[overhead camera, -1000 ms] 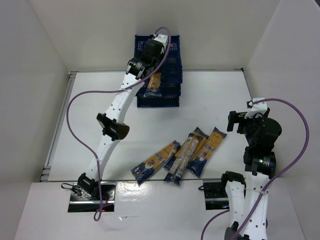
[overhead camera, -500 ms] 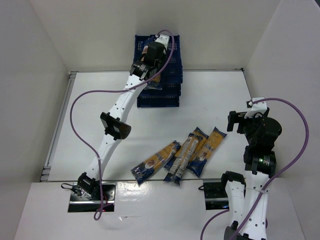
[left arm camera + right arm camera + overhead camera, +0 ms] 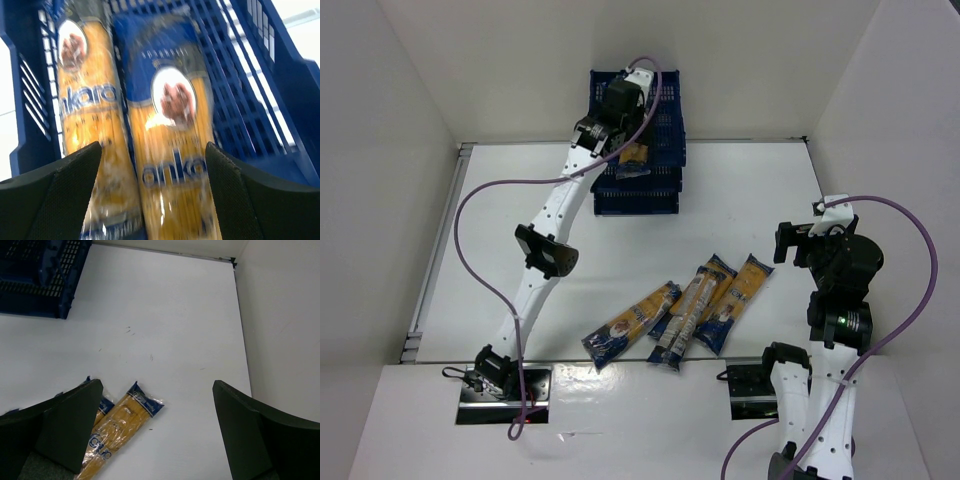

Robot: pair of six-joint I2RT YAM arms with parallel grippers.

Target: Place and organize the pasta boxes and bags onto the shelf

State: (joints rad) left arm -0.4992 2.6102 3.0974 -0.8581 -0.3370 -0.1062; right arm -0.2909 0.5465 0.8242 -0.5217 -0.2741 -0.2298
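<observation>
The shelf (image 3: pixel 660 190) is a dark blue lattice rack at the far end of the table. In the left wrist view two pasta packets lie side by side on a tier of the shelf (image 3: pixel 240 75): one on the left (image 3: pixel 85 100) and one on the right (image 3: pixel 170 150). My left gripper (image 3: pixel 152 200) hovers over their near ends, open, with its fingers clear of both packets. From above, my left gripper (image 3: pixel 625 135) is over the shelf and one packet (image 3: pixel 633 157) shows beside it. Several more packets (image 3: pixel 690 305) lie on the table. My right gripper (image 3: pixel 157 430) is open and empty.
My right gripper (image 3: pixel 790 242) hangs above the table's right side, beyond the loose packets. The nearest loose packet (image 3: pixel 120 425) lies below its left finger, and the shelf corner (image 3: pixel 40 275) is at the upper left. White walls enclose the table.
My left gripper, shut on a packet over the shelf, has opened. The packet now lies on the tier beside the other one. The right arm has not moved.
</observation>
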